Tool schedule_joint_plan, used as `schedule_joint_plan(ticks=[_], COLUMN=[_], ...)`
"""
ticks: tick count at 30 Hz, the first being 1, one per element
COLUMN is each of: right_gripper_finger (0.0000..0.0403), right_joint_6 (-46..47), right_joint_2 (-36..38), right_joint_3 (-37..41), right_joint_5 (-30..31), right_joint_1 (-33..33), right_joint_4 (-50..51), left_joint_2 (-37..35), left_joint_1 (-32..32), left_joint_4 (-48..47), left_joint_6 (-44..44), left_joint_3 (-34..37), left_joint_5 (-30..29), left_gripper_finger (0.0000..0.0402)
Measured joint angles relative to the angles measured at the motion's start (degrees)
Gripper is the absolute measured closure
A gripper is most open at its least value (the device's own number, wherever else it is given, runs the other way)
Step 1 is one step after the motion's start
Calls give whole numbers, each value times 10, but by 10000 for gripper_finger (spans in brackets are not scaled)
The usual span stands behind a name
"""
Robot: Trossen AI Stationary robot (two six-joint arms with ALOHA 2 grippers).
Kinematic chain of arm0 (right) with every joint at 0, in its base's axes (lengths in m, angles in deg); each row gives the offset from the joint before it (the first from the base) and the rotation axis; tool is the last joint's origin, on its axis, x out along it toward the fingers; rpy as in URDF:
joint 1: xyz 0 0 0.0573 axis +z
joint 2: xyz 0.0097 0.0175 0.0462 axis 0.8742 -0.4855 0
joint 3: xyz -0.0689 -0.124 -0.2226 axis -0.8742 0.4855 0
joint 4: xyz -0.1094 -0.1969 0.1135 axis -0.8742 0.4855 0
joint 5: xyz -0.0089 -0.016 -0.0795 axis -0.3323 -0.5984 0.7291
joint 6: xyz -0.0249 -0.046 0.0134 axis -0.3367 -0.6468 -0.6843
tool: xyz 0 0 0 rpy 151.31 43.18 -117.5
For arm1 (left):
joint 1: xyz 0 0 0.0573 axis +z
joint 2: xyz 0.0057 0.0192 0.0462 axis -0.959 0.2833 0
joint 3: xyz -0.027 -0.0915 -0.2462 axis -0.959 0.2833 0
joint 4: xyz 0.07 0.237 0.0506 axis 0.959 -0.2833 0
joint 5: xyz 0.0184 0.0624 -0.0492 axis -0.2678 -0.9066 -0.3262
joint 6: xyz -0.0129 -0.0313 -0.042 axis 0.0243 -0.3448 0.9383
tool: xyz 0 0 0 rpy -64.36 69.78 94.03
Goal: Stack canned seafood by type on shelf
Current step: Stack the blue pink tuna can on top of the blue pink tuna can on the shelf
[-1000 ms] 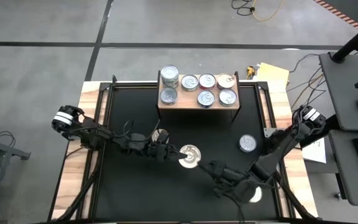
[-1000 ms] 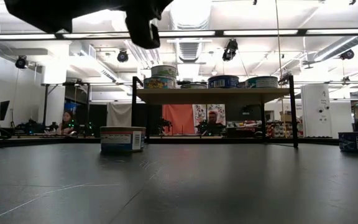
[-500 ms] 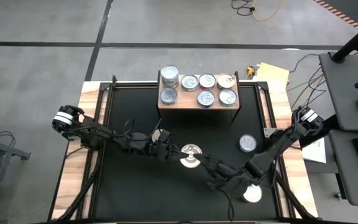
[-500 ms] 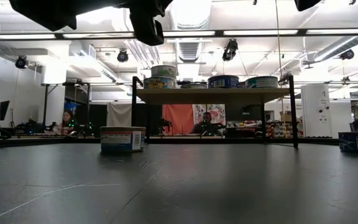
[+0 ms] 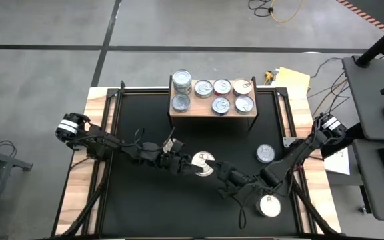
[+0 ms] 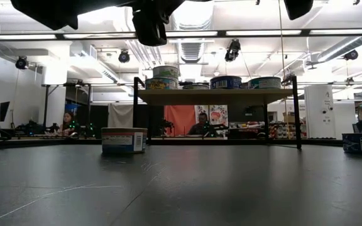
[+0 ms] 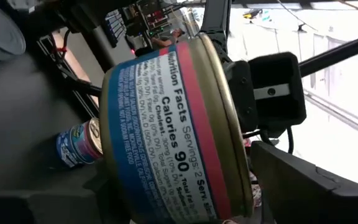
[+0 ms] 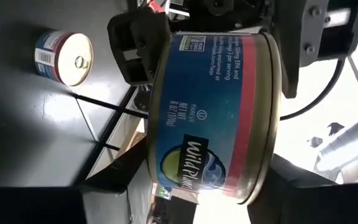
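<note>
A blue-and-red labelled can (image 5: 202,167) hangs in the air over the middle of the table, between my two grippers. My right gripper (image 5: 213,171) is shut on it, coming from the near right. My left gripper (image 5: 193,163) reaches in level from the left. It is open, with one finger above the can (image 7: 166,124) and one below, and a narrow gap beside the rim. The wooden shelf (image 5: 199,108) at the far edge carries several cans, and one pair is stacked at its far left corner (image 5: 182,81). My right gripper pinches the can (image 8: 210,106) between its two fingers, one on the upper flat face by the rim (image 8: 263,180) and one on the bottom face (image 8: 151,168). The fingers come level from the table's near right. The can is lifted clear, its top up.
Three more cans stand on the black tabletop, one at the right (image 5: 266,153), one near the front right (image 5: 270,205) and one by my left arm. In the low view one can (image 6: 124,140) stands in front of the shelf (image 6: 212,96). People sit in the room beyond.
My right gripper has moved toward the table's left and far side, up to the can at my left gripper. Its fingers now reach over the can. The can near the front right, earlier partly under the right arm, is now uncovered.
</note>
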State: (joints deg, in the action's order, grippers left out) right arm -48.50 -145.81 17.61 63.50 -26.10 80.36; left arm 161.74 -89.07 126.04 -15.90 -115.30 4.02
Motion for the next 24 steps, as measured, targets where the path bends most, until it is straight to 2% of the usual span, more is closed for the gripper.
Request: schedule_joint_plan(ticks=[8,15,24], right_gripper_finger=[221,221,221], right_joint_6=[46,54,98], right_joint_2=[18,36,87], right_joint_3=[1,2,2], right_joint_5=[6,78,89], right_joint_1=[4,-4,-37], right_joint_4=[4,1,0], left_joint_2=[-3,-10,-27], left_joint_1=[20,39,77], left_joint_4=[7,2,-3], left_joint_6=[-152,-313,-355], left_joint_3=[0,-1,0], left_joint_5=[15,10,12], left_gripper_finger=[111,69,46])
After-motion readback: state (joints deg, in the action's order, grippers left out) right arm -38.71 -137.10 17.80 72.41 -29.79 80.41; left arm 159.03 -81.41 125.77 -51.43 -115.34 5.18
